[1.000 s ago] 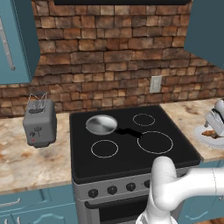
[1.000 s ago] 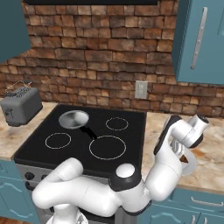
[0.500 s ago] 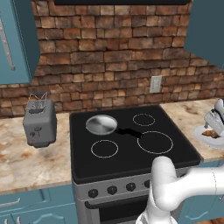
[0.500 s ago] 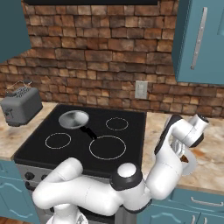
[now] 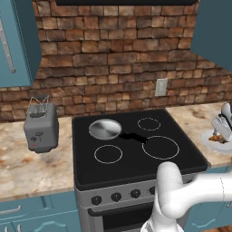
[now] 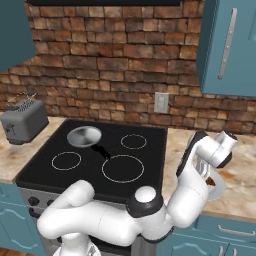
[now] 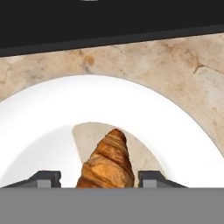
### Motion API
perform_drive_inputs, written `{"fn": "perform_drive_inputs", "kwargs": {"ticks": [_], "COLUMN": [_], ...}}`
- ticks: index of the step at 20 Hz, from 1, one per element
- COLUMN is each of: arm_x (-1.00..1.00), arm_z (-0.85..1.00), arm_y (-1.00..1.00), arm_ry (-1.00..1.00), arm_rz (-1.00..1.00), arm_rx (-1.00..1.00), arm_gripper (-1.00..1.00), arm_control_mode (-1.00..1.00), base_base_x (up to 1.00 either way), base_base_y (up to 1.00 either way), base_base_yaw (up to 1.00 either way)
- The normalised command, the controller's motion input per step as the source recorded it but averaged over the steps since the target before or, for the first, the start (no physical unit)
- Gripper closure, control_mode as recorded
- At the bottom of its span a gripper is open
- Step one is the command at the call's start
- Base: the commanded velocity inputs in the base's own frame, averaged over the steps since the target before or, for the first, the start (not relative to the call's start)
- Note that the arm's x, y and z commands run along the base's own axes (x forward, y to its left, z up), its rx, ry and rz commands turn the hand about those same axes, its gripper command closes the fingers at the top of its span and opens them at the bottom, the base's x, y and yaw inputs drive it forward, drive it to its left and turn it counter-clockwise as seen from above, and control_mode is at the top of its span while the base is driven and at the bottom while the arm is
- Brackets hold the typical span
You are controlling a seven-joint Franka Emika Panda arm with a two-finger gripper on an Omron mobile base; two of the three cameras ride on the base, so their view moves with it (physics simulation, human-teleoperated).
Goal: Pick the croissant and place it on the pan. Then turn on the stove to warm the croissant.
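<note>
The gripper [image 7: 107, 178] stayed low over the plate [image 7: 52, 118]. Its fingers [image 7: 46, 178] stood on each side of the croissant [image 7: 107, 164], apart, not clearly squeezing it. The pan [image 5: 105, 129] had not moved.

light: even, bright, soft, no visible source | shadows: faint under the toaster [image 5: 41, 128] and beneath the upper cabinets | glare: none on the stove [image 5: 136, 149] glass, flat matte black | focus: sharp near to far, no blur | edges: no bending | hand view: croissant [image 7: 107, 164] crisp, plate [image 7: 175, 127] plain white, slightly pixelated
</note>
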Motion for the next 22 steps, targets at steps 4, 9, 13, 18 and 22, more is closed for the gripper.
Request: {"fn": "perform_drive_inputs", "kwargs": {"ticks": [4, 9, 13, 18, 22], "arm_x": [0.00, 0.00, -0.29, -0.44, -0.46], "arm_z": [-0.46, -0.07, 0.16, 0.43, 0.50], "arm_y": [0.00, 0.00, 0.00, 0.00, 0.10], "arm_ry": [0.08, 0.01, -0.07, -0.12, -0.10], "arm_rz": [0.00, 0.00, 0.00, 0.00, 0.00], "arm_rx": [0.00, 0.00, 0.01, 0.02, 0.00], "arm_gripper": [1.00, 1.00, 1.00, 1.00, 1.00], "arm_control_mode": [-1.00, -1.00, -1.00, -1.00, -1.00], "base_base_x": [0.00, 0.00, 0.00, 0.00, 0.00], "base_base_y": [0.00, 0.00, 0.00, 0.00, 0.00], "base_base_yaw": [0.00, 0.00, 0.00, 0.00, 0.00]}}
